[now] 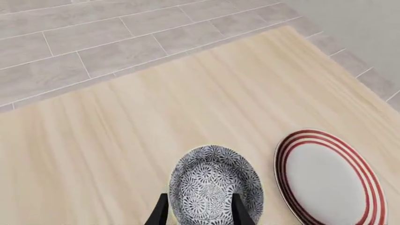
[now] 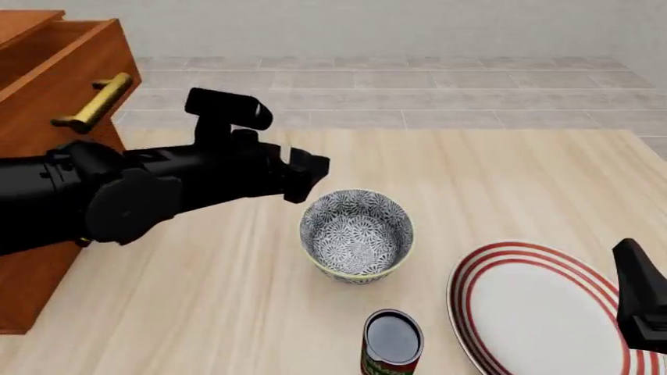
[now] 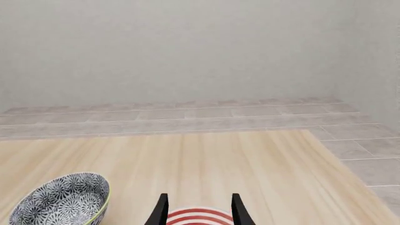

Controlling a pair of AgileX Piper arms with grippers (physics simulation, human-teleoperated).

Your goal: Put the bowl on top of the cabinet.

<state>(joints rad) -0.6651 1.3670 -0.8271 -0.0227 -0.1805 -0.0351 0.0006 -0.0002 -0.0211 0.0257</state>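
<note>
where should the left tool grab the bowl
Grip the bowl by its thin rim on the cabinet side, one finger inside and one outside, coming down from above. It stands upright and open, and the left tool is already nearest that edge.

A pale wooden bench [image 2: 501, 180] fills the lower frame; beyond it, grey tiled floor [image 2: 417, 94] runs to a plain light wall [image 2: 396, 27] along the top.

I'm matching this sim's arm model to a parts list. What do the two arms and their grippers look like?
Both are matte black with no visible markings or cables. The left arm is thick and rounded, built of bulky jointed segments, with a small boxy black module on top near the wrist. Of the right arm only a dark angular piece shows. Each wrist view shows two slim, tapered black fingers.
</note>
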